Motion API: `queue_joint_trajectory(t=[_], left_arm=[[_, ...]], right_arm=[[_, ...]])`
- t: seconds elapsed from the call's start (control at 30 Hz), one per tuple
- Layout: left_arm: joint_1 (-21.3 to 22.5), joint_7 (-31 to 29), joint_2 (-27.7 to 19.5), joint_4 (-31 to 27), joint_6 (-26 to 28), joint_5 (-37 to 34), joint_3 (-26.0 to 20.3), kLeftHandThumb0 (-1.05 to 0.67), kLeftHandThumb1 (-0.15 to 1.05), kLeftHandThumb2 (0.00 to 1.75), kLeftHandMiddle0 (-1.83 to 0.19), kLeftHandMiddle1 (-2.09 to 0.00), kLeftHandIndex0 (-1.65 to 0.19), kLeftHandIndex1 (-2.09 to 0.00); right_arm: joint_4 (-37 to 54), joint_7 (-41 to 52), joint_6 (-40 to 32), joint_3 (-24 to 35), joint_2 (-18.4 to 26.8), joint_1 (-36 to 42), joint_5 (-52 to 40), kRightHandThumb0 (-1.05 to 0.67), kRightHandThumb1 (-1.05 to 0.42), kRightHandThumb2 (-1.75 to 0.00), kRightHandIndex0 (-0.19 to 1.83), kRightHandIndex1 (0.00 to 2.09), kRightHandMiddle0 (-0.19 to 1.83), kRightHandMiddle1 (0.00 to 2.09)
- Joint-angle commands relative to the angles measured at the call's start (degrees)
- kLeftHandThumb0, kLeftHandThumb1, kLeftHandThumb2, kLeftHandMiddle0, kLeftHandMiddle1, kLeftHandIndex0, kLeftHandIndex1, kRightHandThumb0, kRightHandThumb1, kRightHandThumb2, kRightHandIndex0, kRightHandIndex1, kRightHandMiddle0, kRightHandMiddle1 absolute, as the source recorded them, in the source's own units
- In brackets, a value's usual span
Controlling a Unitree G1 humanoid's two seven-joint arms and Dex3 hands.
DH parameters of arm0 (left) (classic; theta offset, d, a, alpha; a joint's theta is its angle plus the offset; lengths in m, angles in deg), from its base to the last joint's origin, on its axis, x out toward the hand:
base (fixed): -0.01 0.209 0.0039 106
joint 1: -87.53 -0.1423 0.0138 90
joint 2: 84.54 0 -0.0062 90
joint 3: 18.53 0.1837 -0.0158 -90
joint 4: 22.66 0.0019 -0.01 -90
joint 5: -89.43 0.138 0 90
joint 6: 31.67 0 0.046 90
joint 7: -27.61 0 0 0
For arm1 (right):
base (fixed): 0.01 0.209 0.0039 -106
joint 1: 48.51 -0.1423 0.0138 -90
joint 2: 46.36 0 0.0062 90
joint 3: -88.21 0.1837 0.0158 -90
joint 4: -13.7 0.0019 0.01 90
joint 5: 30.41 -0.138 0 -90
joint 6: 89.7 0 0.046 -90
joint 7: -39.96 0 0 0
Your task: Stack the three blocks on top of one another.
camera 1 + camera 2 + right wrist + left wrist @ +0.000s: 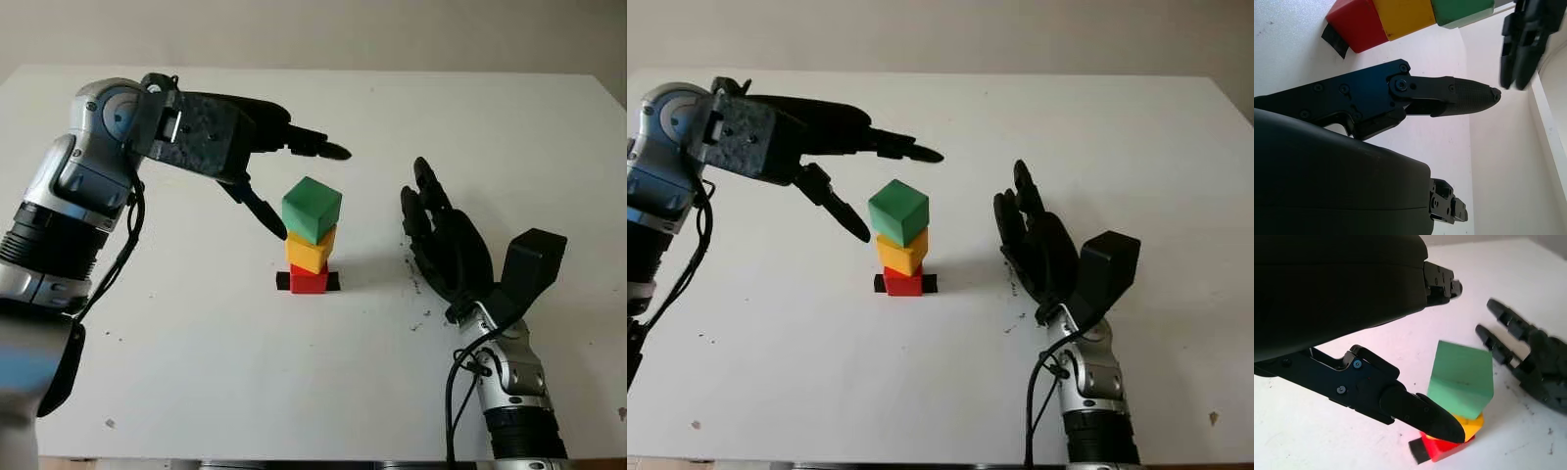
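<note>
The three blocks stand as one stack in the middle of the white table [196, 372]. The red block [309, 282] is at the bottom on a black tape mark [333, 282]. The yellow block [311, 252] sits on it, and the green block [312, 209] sits on top, turned a little. My left hand [299, 186] hovers open just left of and above the green block, one finger [1420, 413] beside it and another past its far side, neither touching. My right hand [431, 225] stands open to the right of the stack, well apart from it.
Small dark specks mark the table near the right hand's wrist [423, 318]. The table's far edge [313, 70] lies well behind the stack, its near edge [294, 458] just in front of the arms.
</note>
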Motion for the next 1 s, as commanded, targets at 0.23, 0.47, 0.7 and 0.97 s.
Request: queue_joint_trajectory(t=[0.23, 0.47, 0.7, 0.97], left_arm=[[-10.7, 10.7, -3.1, -5.9, 6.0, -11.1, -17.0, -0.99, 1.03, 0.35, 0.19, 0.00, 0.19, 0.00], [-25.5, 25.7, 6.2, -13.6, 9.4, -23.5, -29.4, -0.85, 1.05, 0.65, 0.19, 0.00, 0.19, 0.00], [-40.5, 36.2, 15.1, -16.8, 3.5, -25.1, -31.5, -0.79, 1.05, 0.70, 0.19, 0.00, 0.19, 0.00], [-49.9, 40.5, 22.9, -15.6, -2.4, -24.8, -28.7, -0.80, 1.05, 0.69, 0.19, 0.00, 0.19, 0.00]], right_arm=[[-1.3, -0.1, 2.1, 0.2, -0.1, -1.2, 0.2, -0.71, -1.05, -0.45, -0.19, 0.02, -0.16, 0.05], [-3.0, -0.4, 4.5, 0.3, 0.2, -2.4, 1.0, -0.71, -1.05, -0.46, -0.19, 0.01, -0.16, 0.05], [-4.8, -0.1, 6.3, 0.4, 0.4, -3.5, 1.1, -0.71, -1.05, -0.46, -0.19, 0.00, -0.17, 0.05], [-5.5, -1.3, 6.8, 0.2, -0.2, -4.2, 1.7, -0.70, -1.05, -0.47, -0.19, 0.00, -0.19, 0.05]])
